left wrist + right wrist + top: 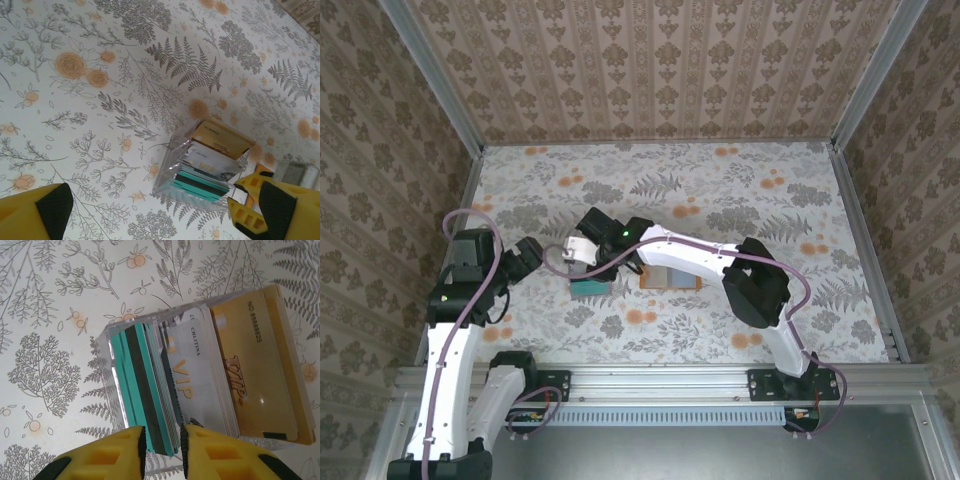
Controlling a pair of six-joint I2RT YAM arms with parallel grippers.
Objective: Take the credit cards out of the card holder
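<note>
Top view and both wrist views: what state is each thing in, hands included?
card holder: resting on the table, loaded with cards.
credit cards: standing packed inside the card holder.
wallet: lying flat, grey inside facing up.
left hand: wide open, empty, above the table.
right hand: slightly parted astride the cards' ends; grip unclear.

Likely lab booth: wallpapered panels (660,70), aluminium frame (660,378)

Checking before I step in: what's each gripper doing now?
Left gripper: open, empty.
Right gripper: fingers narrowly apart astride the credit cards; grip cannot be told.
</note>
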